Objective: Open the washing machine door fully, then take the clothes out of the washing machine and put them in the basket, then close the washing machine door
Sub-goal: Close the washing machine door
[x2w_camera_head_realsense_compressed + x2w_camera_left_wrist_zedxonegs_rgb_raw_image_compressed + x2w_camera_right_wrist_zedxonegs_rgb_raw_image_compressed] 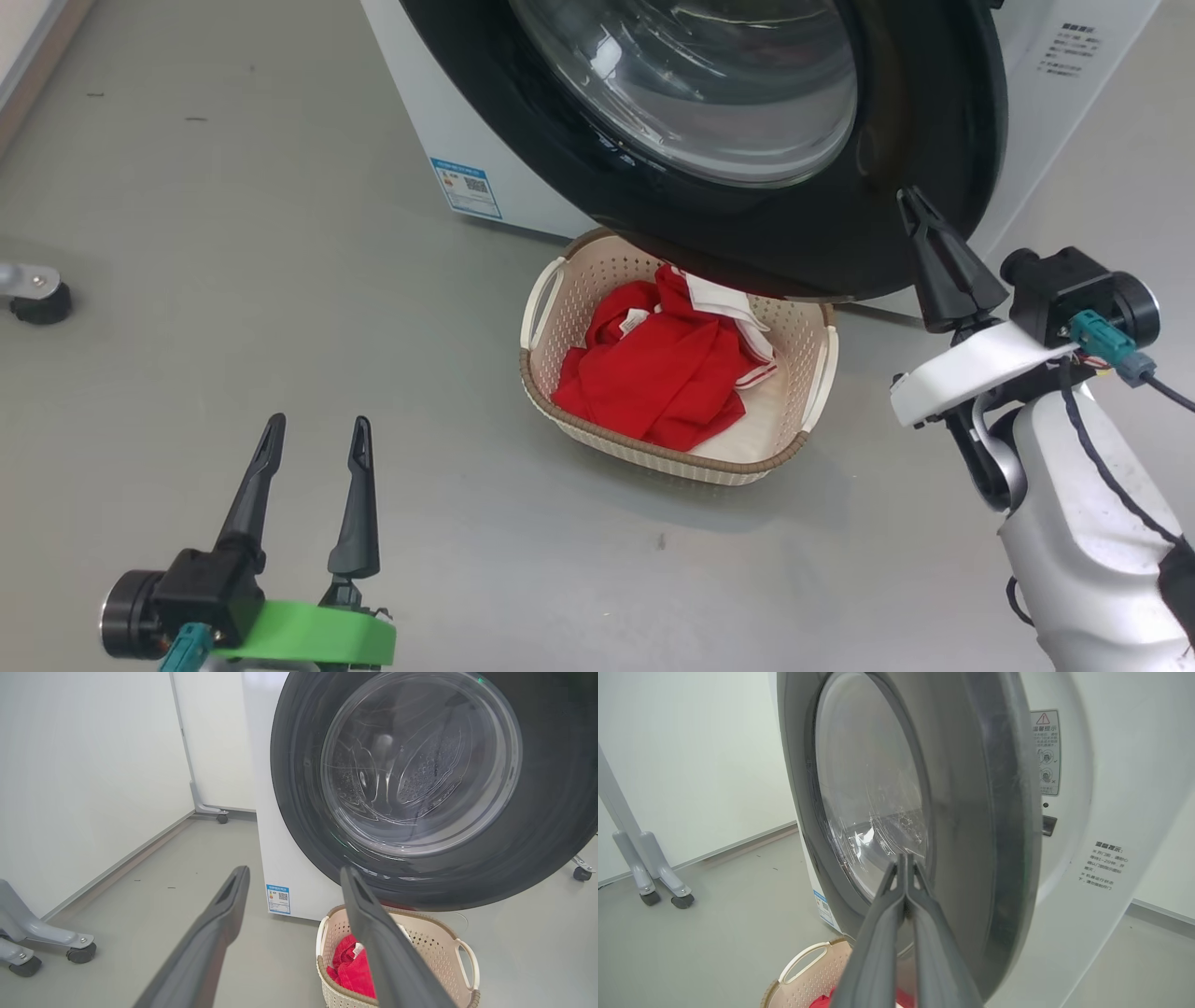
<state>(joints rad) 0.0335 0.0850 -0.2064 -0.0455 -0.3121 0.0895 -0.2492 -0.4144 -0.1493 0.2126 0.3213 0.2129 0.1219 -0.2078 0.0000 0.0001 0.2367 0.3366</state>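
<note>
washing machine door (700, 121) standing ajar at upper centre of the head view, clothes (663, 369) lying in the basket (653, 457) at centre, left gripper (317, 425) hovering lower left with fingers apart and empty, right gripper (913, 201) at right with fingers pressed together, tips seemingly touching the door's black rim

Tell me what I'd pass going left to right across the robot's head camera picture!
caster wheel → left gripper, fingers apart → blue sticker → basket → right gripper, fingers shut together
</note>
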